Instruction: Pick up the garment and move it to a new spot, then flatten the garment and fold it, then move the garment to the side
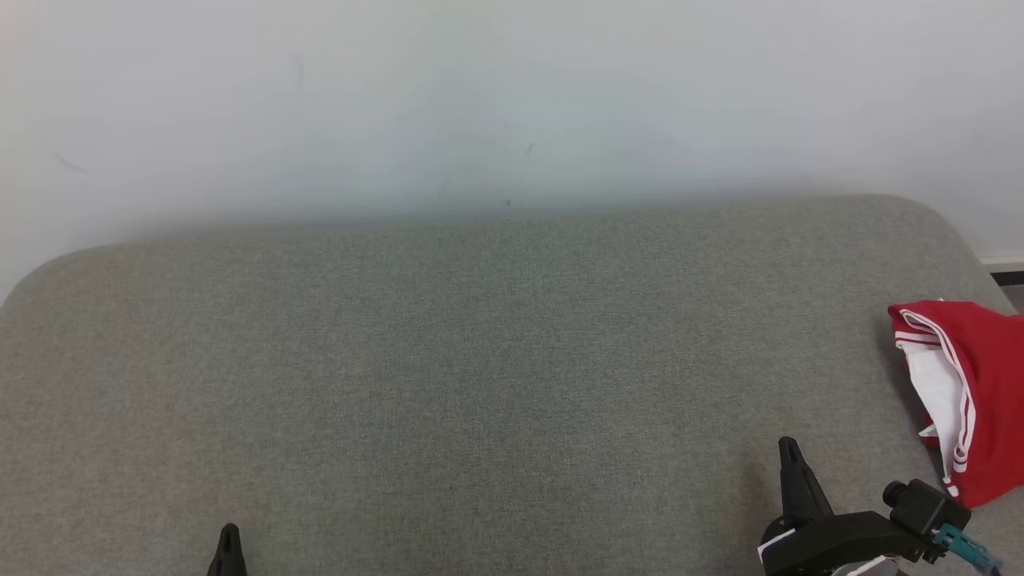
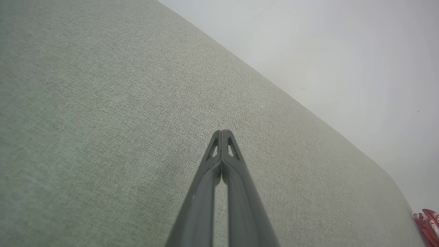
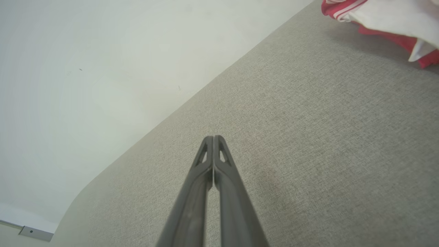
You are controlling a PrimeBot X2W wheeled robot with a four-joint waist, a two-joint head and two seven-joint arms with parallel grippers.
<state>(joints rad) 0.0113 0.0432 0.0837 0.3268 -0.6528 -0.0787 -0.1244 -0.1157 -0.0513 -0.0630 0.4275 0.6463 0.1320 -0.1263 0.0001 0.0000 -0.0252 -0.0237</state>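
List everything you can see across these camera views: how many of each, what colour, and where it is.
garment: one, red with white stripes and a white inner part, bunched at the right edge of the upholstered surface
upholstered surface: one, grey fabric, spanning the head view below the wall
wall: one, white, behind the surface
left gripper: one, dark, fingers shut together, over bare fabric at the lower left of the head view
right gripper: one, dark, fingers shut together, at the lower right of the head view, near the garment but apart from it
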